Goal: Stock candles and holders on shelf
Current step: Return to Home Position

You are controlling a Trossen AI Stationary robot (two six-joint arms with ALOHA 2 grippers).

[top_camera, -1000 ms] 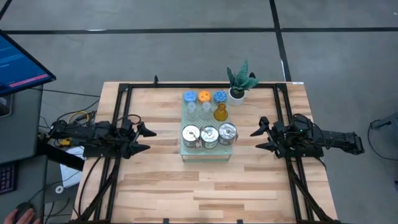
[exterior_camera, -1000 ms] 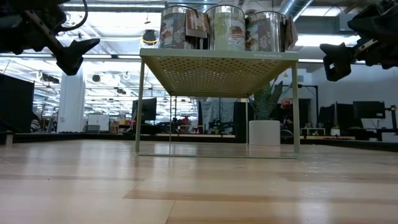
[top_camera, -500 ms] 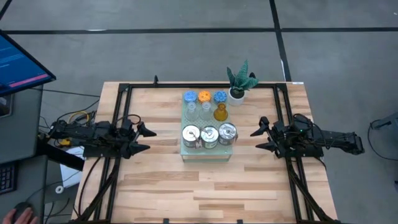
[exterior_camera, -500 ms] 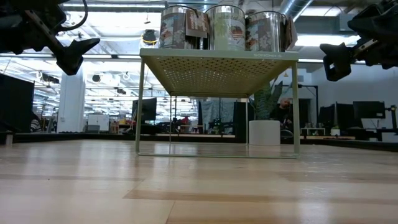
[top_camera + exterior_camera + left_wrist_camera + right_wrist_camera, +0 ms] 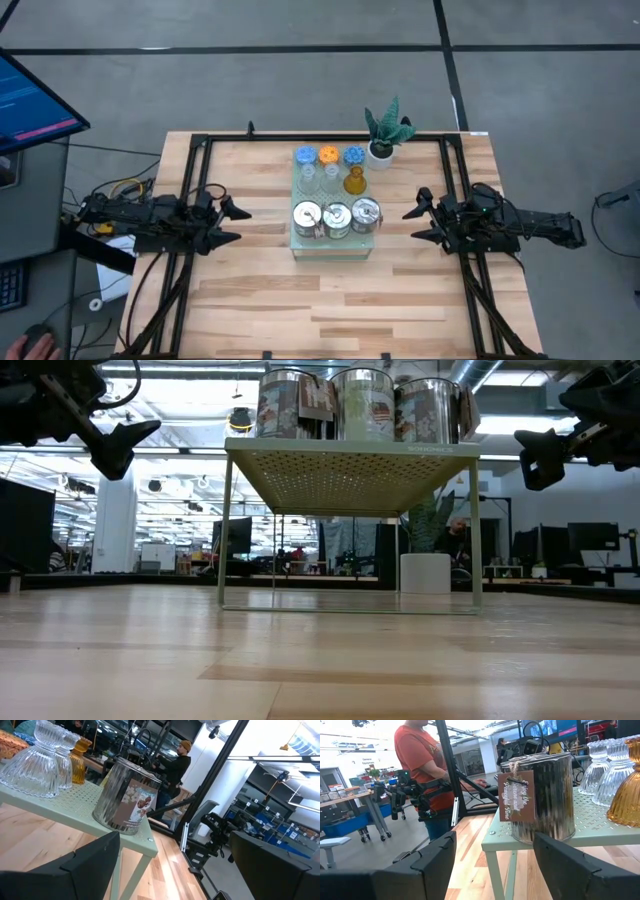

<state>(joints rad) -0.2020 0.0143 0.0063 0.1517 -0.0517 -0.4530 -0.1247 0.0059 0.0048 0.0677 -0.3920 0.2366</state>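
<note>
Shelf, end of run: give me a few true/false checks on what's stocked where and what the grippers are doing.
1. Three silver tins stand in one row on the shelf. True.
2. The orange candle sits between the two blue candles. True.
3. The plant stands on the shelf. False: it stands on the table, by the shelf's far corner on the right arm's side.
4. The amber cup is the middle cup. False: it ends the row on the right arm's side, next to the two clear cups.
5. The left gripper holds a tin. False: it is open and empty, beside the shelf.
6. The right gripper is open, apart from the shelf. True.
</note>
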